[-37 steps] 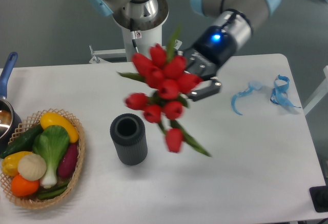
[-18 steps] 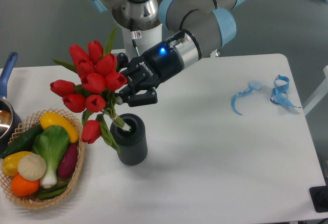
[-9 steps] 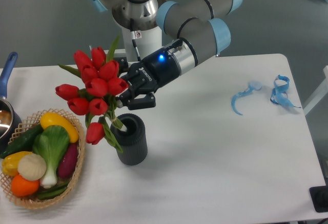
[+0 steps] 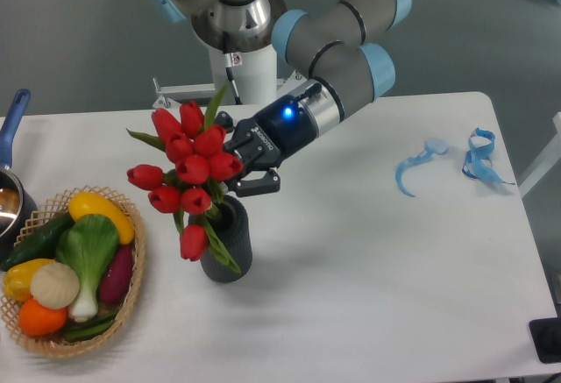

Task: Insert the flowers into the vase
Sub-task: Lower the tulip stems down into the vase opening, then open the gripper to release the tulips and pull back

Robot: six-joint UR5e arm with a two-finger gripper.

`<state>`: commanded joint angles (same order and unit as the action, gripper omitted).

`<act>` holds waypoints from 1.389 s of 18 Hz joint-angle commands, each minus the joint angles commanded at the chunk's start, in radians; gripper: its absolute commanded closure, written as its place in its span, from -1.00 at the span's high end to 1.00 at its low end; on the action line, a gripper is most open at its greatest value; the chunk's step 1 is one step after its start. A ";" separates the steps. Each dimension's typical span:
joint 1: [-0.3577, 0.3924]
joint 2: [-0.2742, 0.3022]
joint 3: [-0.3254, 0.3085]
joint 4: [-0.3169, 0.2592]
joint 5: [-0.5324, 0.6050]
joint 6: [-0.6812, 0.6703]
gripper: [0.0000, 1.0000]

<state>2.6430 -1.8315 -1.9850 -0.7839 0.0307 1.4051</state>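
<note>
On the white table (image 4: 368, 251), the gripper (image 4: 248, 166) clasps the flowers (image 4: 188, 168), stems inside the vase (image 4: 230, 244).

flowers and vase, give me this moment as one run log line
phase: inserting | claw: shut on flowers | flowers: stems in vase mouth, bunch leaning left | vase: upright on table | release: not yet
</note>
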 joint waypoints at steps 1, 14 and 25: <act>0.000 -0.006 -0.002 0.002 0.002 0.002 -0.33; 0.003 -0.075 0.002 0.009 0.044 0.049 -0.25; 0.006 -0.074 -0.003 0.008 0.103 0.046 0.69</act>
<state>2.6492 -1.9052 -1.9881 -0.7762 0.1335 1.4512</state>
